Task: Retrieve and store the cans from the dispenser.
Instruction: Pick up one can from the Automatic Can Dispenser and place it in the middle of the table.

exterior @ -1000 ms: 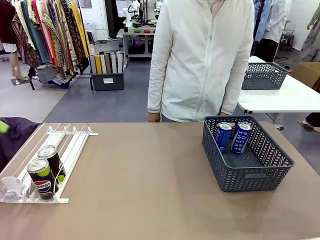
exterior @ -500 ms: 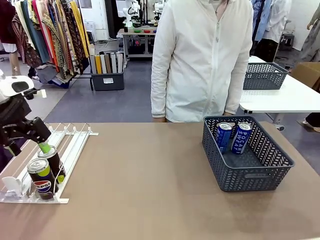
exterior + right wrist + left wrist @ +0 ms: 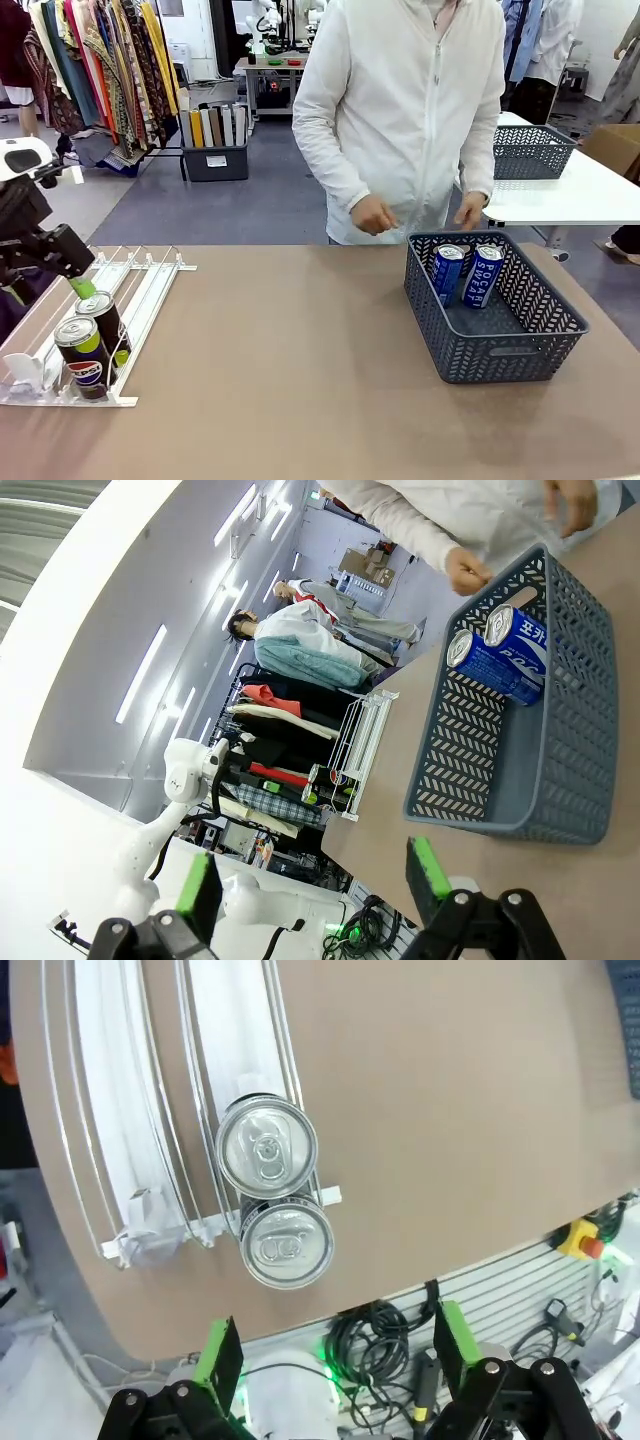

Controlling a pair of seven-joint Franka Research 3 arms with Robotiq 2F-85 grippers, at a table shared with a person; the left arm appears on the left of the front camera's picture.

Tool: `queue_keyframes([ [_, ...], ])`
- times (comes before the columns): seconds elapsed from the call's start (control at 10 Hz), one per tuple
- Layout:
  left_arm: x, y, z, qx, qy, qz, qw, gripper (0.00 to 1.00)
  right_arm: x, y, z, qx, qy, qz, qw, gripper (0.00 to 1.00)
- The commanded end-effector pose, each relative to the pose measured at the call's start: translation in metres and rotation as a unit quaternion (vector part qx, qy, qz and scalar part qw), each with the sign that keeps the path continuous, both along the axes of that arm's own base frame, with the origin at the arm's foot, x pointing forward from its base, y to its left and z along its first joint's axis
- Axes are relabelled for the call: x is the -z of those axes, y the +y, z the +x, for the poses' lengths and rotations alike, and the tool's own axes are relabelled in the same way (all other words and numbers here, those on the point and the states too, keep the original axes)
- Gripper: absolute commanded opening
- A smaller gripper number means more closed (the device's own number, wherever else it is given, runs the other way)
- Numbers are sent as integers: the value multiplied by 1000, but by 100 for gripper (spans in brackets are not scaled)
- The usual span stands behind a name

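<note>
Left tool (image 3: 335,1350) wide open and empty, hovering over the dispenser (image 3: 150,285), just above the rear Pepsi can (image 3: 103,318). Front Pepsi can (image 3: 83,355) stands right in front of it. Both are upright in one dispenser lane, at the stop end. Basket (image 3: 500,350) sits well apart from the dispenser, across the table (image 3: 300,400) on the robot's right, with two blue cans (image 3: 447,272) leaning inside. Right tool (image 3: 312,875) open, empty, far from the dispenser. Person's hands (image 3: 372,214) are past the far table edge, well away from the dispenser.
</note>
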State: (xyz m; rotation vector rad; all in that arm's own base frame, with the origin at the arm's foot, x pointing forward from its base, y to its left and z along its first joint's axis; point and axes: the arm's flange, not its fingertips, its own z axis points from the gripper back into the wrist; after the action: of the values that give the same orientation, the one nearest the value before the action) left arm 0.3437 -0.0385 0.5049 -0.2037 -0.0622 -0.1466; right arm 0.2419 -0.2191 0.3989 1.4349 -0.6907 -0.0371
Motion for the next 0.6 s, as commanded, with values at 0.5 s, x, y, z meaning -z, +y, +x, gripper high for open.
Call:
queue_keyframes([
  [0.5,80,-14,14,-76,27,88,993,100,-4,0,-1,-5,1,1,1000,100],
])
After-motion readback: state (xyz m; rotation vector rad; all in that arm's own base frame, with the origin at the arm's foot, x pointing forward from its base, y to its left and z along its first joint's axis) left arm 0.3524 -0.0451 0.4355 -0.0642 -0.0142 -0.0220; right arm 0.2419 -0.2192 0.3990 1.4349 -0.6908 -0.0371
